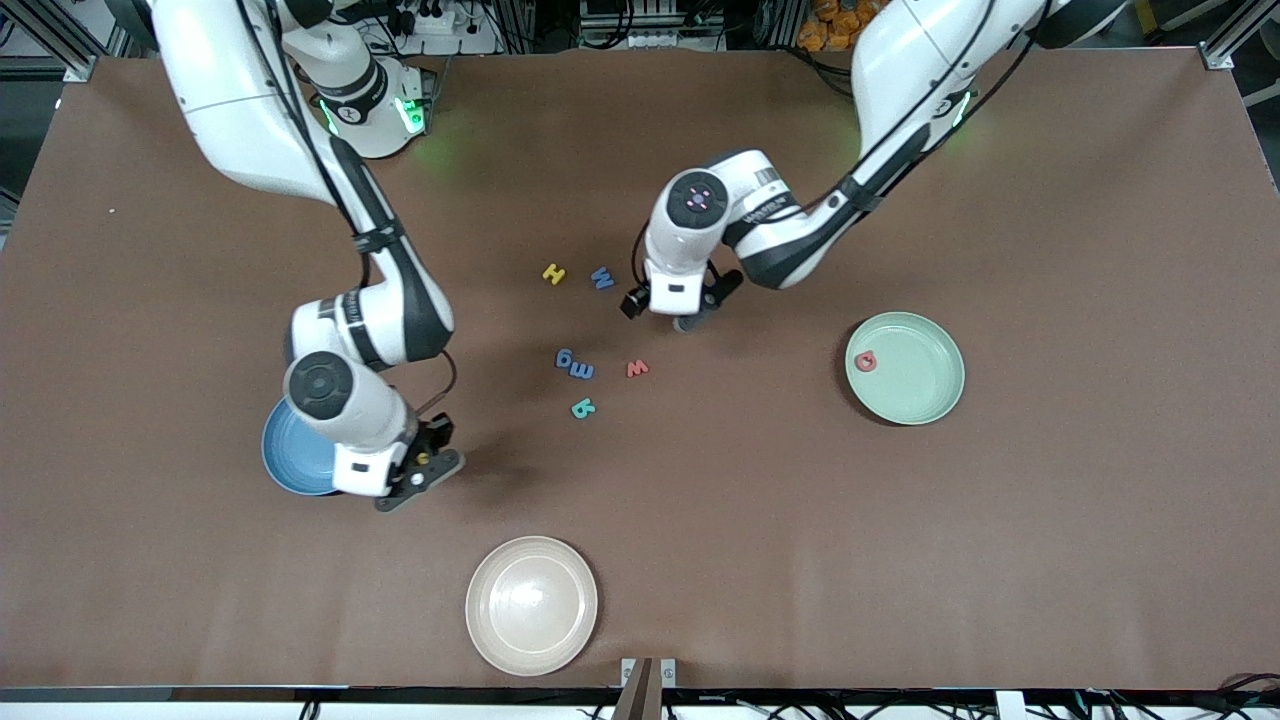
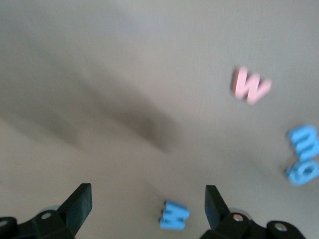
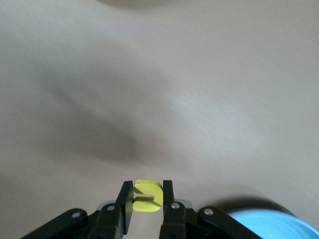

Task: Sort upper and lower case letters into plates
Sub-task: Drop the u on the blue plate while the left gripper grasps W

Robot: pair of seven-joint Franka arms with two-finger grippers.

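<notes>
Right gripper [image 3: 147, 201] clamps a yellow letter [image 3: 148, 195] over bare table beside the blue plate [image 1: 290, 452]. We find the left gripper [image 2: 148, 199] spread wide, holding nothing, above a blue W [image 2: 174, 215]. Six letters lie mid-table; a red letter [image 1: 865, 361] sits in the green plate [image 1: 925, 385].
</notes>
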